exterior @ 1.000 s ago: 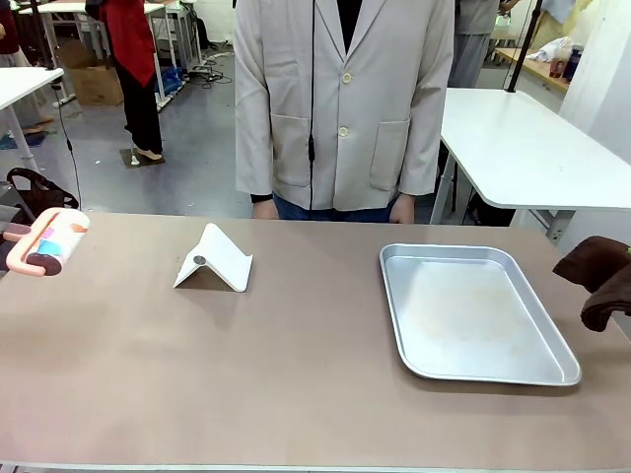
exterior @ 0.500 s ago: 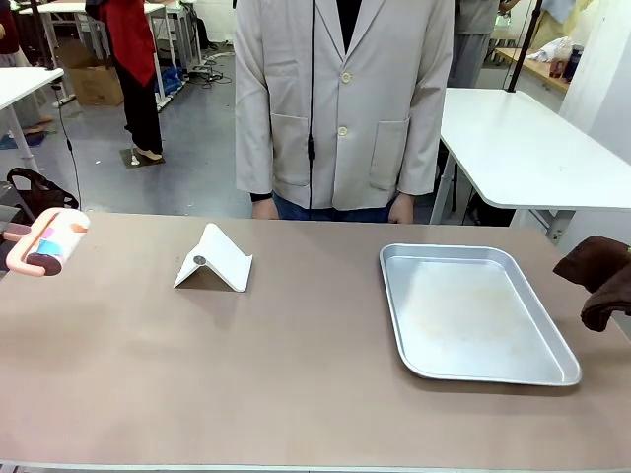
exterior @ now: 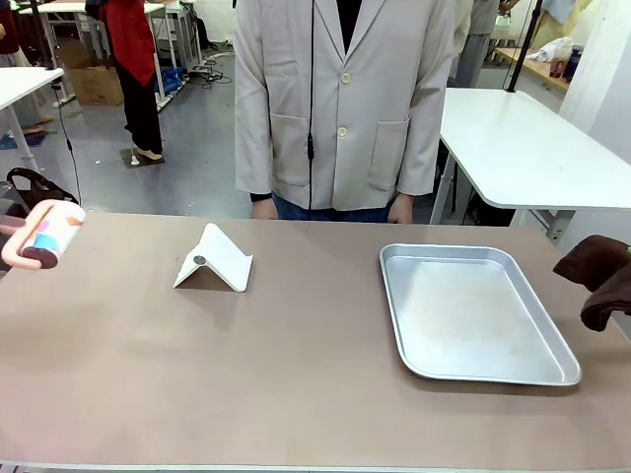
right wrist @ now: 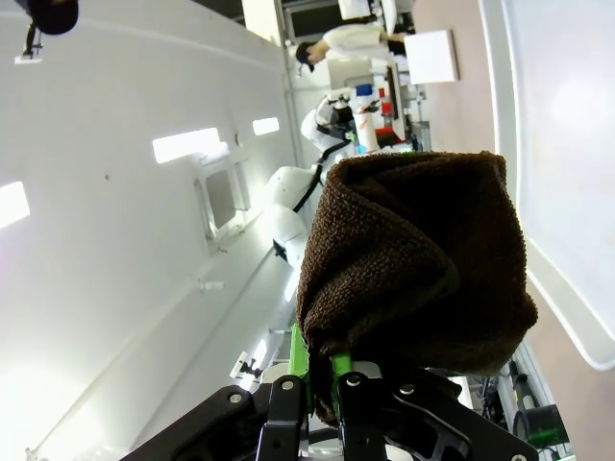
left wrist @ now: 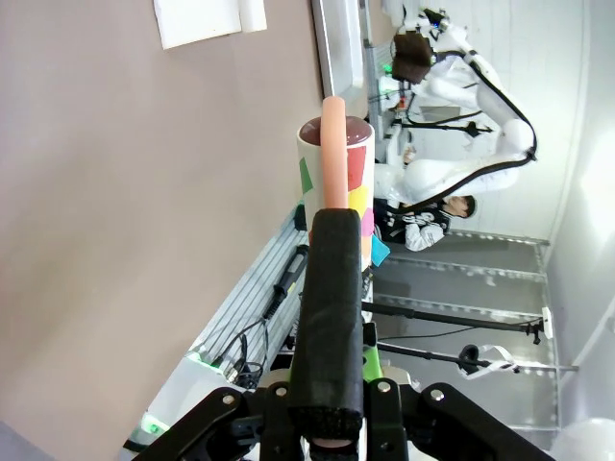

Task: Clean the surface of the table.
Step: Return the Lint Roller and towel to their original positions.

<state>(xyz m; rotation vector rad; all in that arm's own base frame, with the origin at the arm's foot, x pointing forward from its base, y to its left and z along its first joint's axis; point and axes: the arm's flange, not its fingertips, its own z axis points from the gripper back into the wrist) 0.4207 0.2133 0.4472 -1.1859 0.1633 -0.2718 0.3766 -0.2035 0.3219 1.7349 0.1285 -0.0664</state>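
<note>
The taupe-brown table spans the front view. At its far left edge a white mug with a pink handle and coloured patches hangs well above the top. In the left wrist view my left gripper is shut on the pink handle of the mug, with the table beside it. At the far right edge hangs a dark brown cloth. In the right wrist view my right gripper is shut on the bunched cloth.
A shiny metal tray lies empty on the right half. A white folded stand sits left of centre. A person in a beige coat stands at the far edge, hands hanging by the table. White tables stand behind.
The mug has shifted slightly up and to the left at the table's left edge. The cloth, tray and stand have not moved.
</note>
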